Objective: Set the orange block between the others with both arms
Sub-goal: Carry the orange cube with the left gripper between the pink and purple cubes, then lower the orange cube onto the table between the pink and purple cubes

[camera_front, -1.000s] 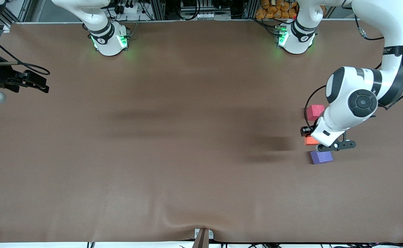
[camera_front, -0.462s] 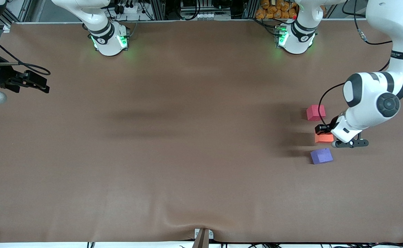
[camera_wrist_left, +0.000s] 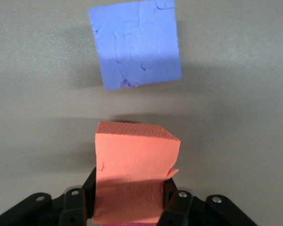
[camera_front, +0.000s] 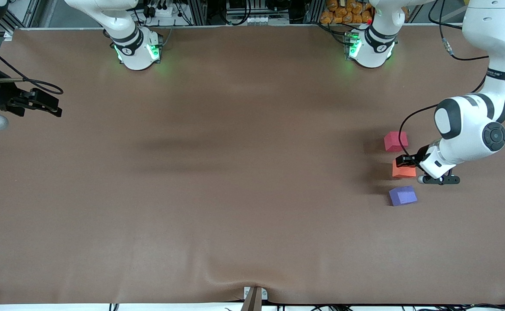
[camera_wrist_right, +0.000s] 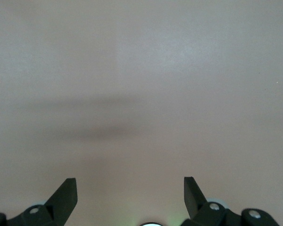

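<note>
One orange block (camera_wrist_left: 134, 174), square-on, seemingly level

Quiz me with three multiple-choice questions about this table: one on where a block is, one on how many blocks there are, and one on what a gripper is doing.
1. Where is the orange block?
A. Between the pinkish-red block and the purple block
B. Stacked on the purple block
C. At the right arm's end of the table

2. How many blocks are there?
A. Two
B. Three
C. Five

3. What is the left gripper doing?
A. Open over bare table
B. Shut on the orange block
C. Shut on the purple block

Answers: 1 A, the front view shows it in the gap. 2 B, one of each colour. 3 B, its fingers clamp the orange block; the right gripper waits open.
</note>
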